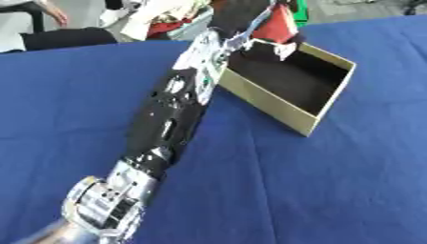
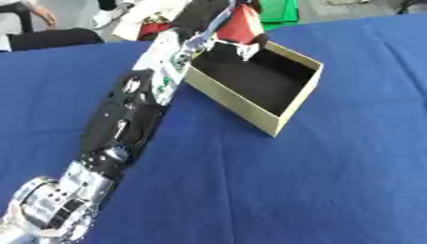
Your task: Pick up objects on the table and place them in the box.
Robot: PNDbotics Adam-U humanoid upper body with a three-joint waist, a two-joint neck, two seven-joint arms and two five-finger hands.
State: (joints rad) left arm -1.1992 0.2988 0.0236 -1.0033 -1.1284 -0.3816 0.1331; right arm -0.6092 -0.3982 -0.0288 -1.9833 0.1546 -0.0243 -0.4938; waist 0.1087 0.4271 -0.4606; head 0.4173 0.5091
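The left hand [image 2: 218, 19] reached over the far left corner of the open box [image 1: 288, 110] on the blue worktop [image 1: 333, 181], its fingers pinching a red object [image 2: 240, 25].

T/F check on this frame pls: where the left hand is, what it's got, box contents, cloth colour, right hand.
1. The left hand is at the box's far end. True.
2. It holds a red object. True; its fingers wrap the object, above the far corner of the box.
3. The box is full of objects. False; the visible dark inside is bare.
4. The table cloth is green. False; it is blue.
5. The right hand is reaching into the box. False; it shows in neither view.
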